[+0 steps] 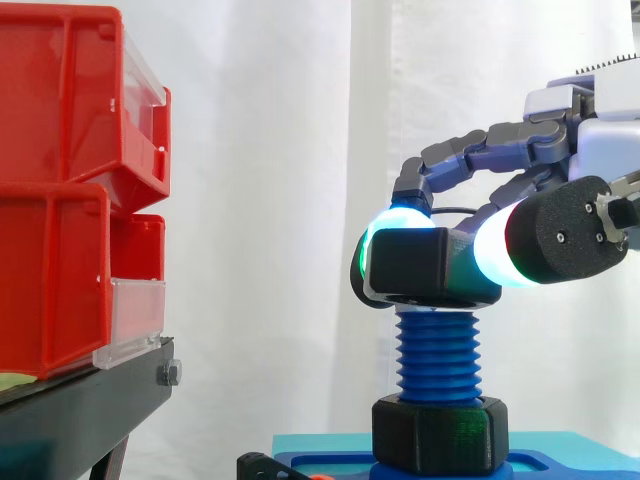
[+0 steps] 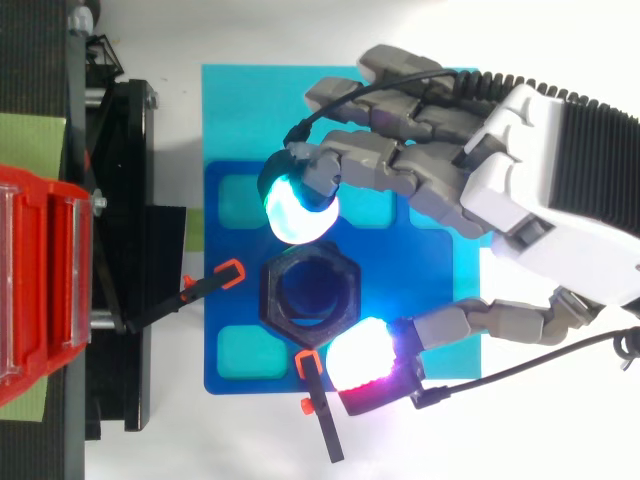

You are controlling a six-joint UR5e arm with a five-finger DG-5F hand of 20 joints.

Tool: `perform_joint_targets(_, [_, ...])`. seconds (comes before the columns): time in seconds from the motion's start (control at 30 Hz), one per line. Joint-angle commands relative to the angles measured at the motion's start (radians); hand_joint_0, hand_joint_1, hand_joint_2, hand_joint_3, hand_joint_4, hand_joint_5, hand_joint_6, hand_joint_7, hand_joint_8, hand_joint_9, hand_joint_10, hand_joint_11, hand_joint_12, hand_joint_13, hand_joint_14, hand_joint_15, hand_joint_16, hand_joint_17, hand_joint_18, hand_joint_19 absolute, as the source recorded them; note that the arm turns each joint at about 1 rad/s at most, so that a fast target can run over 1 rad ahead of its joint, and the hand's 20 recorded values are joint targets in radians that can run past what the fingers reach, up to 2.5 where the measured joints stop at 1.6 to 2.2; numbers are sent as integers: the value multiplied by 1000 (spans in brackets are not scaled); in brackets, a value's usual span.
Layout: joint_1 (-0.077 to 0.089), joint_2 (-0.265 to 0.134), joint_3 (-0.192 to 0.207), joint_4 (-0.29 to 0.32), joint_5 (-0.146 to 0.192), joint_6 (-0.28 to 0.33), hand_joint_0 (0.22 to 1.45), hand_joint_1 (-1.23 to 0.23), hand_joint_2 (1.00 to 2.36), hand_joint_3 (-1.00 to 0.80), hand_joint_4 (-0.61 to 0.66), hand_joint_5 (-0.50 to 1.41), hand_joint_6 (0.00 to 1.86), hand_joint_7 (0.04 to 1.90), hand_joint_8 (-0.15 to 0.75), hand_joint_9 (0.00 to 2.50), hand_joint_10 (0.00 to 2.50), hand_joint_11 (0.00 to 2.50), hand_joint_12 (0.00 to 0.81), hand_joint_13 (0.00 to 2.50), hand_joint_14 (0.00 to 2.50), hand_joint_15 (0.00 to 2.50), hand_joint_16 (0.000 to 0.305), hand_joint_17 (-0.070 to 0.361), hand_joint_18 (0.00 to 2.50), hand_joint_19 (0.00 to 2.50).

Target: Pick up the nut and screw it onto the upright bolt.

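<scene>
So my hand [image 2: 520, 200] had the black nut [image 1: 425, 262] pinched between its glowing pads, right at the top of the blue bolt [image 1: 438, 355], which stood upright on its blue base [image 2: 432, 285].

One blue threaded bolt [image 1: 438, 345]. Two black hex nuts on it: an upper nut [image 1: 420, 265] and a lower nut [image 1: 440, 432]. Two stacked red bins: top bin [image 1: 60, 90], bottom bin [image 1: 50, 280]. Two orange-tipped black clamps, a left clamp [image 2: 200, 290] and a lower clamp [image 2: 325, 425]. One blue base plate [image 2: 430, 290]. One robot hand [image 2: 520, 190].
</scene>
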Motion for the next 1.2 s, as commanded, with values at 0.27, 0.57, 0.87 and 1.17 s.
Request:
perform_joint_targets(0.27, [-2, -1, -3, -9, -3, 3, 527, -752, 1000, -500, 177, -133, 525, 1300, 272, 707, 10, 294, 309, 495, 0, 25, 33, 75, 258, 0])
perform_joint_targets(0.57, [-2, -1, -15, 12, -3, 3, 526, -751, 1000, -500, 172, -133, 524, 1308, 274, 707, 10, 294, 309, 496, 0, 19, 33, 75, 258, 0])
perform_joint_targets(0.87, [0, 1, -17, 14, -3, 3, 527, -750, 1000, -500, 171, -133, 524, 1303, 273, 708, 10, 294, 308, 496, 0, 22, 33, 75, 257, 0])
perform_joint_targets(1.17, [0, -16, -18, 22, -3, 5, 528, -750, 1000, -500, 173, -133, 523, 1303, 273, 706, 10, 294, 308, 495, 0, 25, 33, 74, 256, 0])
